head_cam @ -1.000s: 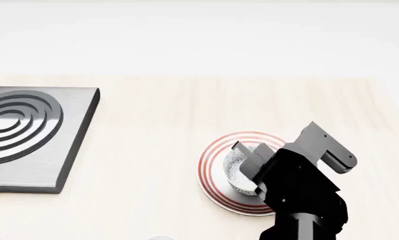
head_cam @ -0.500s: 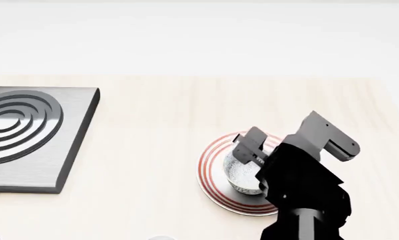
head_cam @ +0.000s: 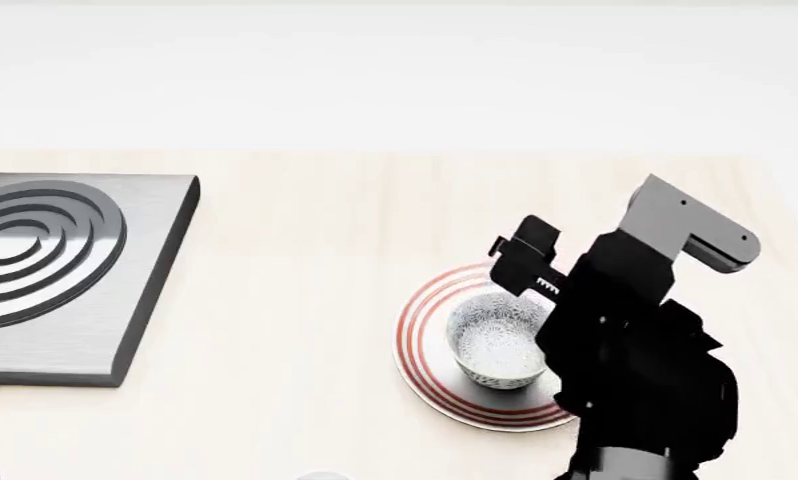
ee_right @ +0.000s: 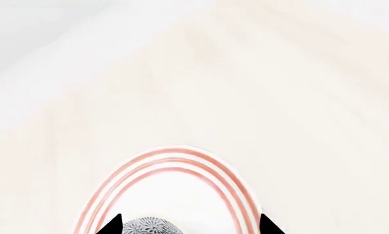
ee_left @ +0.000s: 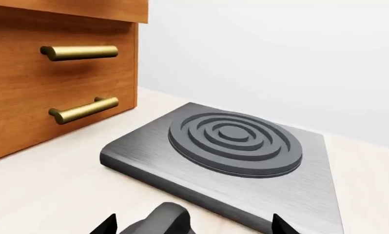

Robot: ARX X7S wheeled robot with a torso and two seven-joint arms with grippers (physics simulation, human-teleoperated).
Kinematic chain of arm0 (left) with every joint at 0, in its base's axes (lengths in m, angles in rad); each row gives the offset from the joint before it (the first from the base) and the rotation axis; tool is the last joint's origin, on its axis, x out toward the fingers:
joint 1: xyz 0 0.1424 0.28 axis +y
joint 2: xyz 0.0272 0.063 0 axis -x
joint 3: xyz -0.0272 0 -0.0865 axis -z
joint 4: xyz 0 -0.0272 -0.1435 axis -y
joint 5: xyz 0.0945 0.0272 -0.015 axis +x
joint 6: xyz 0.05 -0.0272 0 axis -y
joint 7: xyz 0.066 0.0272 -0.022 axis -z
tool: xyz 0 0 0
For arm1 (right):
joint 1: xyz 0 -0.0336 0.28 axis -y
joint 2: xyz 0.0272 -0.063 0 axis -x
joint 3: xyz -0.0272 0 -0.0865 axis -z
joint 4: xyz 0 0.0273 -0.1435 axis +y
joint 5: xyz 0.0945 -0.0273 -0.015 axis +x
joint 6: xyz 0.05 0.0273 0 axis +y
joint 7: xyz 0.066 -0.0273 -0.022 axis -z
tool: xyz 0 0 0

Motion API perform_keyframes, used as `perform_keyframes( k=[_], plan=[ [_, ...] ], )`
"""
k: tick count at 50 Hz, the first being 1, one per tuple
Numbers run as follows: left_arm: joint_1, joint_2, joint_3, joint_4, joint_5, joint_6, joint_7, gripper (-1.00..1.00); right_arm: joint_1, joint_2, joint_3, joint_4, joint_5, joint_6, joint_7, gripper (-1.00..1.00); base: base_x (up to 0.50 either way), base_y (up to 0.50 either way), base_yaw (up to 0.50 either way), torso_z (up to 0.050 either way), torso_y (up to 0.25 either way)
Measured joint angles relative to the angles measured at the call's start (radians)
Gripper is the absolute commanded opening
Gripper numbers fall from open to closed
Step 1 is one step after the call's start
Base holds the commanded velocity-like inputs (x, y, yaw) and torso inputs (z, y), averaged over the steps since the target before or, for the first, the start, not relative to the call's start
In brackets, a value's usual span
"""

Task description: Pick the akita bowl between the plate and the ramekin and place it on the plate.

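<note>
The akita bowl (head_cam: 497, 346) stands upright on the plate (head_cam: 423, 335), a little toward the plate's near right part, with red rings showing on the left and far sides. The right gripper (head_cam: 530, 262) is above and just beyond the bowl's far rim, apart from it, and its fingers are spread with nothing between them. So the bowl lies below and slightly toward the robot from this gripper. The bowl is round, so it has no long axis to align with.

In the right wrist view, only a small piece of the speckled bowl (ee_right: 150, 227) shows at the picture's edge between the 2 dark fingertips (ee_right: 111, 225), and the plate rim (ee_right: 175, 157) curves around it. This agrees that the gripper is free of the bowl.

I judge the placing as not yet done; what comes next is to bring the right arm back down to the bowl and take hold of it. The right arm is the nearer one by far. The left gripper (ee_left: 188, 225) shows only 2 tips and a part of its body, near the grey burner slab (ee_left: 233, 161) and the wooden drawers (ee_left: 58, 73); its fingers look spread.

The light wooden counter (head_cam: 292, 250) around the plate is flat and bare, with free room on all sides. The ramekin's rim just shows at the bottom edge of the head view.
</note>
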Motion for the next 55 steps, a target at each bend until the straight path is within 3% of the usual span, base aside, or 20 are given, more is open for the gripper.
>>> perform_keyframes(
  k=[14,31,44,55],
  plan=[
    [-0.001,-0.001,0.003,-0.003,-0.001,0.004,0.000,1.00,-0.185,0.008,-0.157,-0.473,0.195,0.183,0.078,1.00,0.00,0.00,0.00,0.000,0.000],
    [0.003,-0.002,0.006,0.000,-0.002,0.008,-0.002,1.00,-0.401,0.032,-0.261,-0.900,0.316,0.258,0.132,1.00,0.00,0.00,0.00,0.000,0.000],
    [0.010,-0.006,0.004,0.013,-0.012,0.008,-0.001,1.00,-0.604,0.067,-0.351,-1.153,0.306,0.204,0.172,1.00,0.00,0.00,0.00,0.000,0.000],
    [0.009,-0.011,0.002,0.014,-0.026,0.004,0.006,1.00,-0.733,0.096,-0.452,-1.223,0.212,0.053,0.197,1.00,0.00,0.00,0.00,0.000,0.000]
  ],
)
